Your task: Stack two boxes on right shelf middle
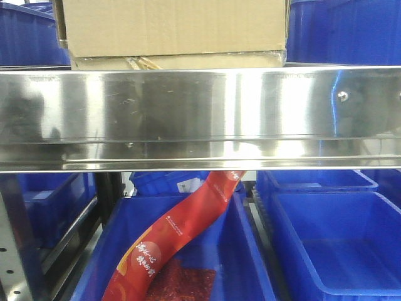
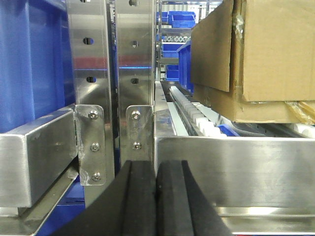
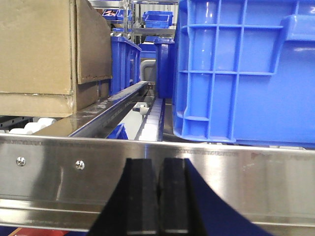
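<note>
Left bins: blue plastic bins [image 1: 28,34] sit on the shelf at the far left of the front view, beside the cardboard.
Left upright: a grey perforated post [image 2: 91,73] with screwed brackets stands left of the shelf in the left wrist view.
Left claw: the left claw [image 2: 156,201] shows two black pads pressed together with only a thin seam between them, nothing held; it sits low in front of the shelf lip.
Box: the cardboard box [image 1: 172,25] rests on the shelf with its open flaps hanging down over its sides, a little to the left of the shelf's middle, its top cut off by the frame edge.
Box bottom: the lower part of the same box [image 1: 178,61] shows under its hanging flaps, with a yellowish tape scrap on its front edge.
Shelf: the right shelf middle [image 1: 200,113] is a wide mirror-bright steel board with a broad front lip and small screw heads; white rollers show behind the lip in the wrist views.
Red packet: a long red bag [image 1: 175,232] leans in a blue bin below the shelf.
Right claw: the right claw [image 3: 158,196] has its black pads closed against each other, gripping nothing, just in front of the lip.
Right bin: a large blue bin [image 3: 246,69] stands on the shelf to the right of the box, apart from it.
</note>
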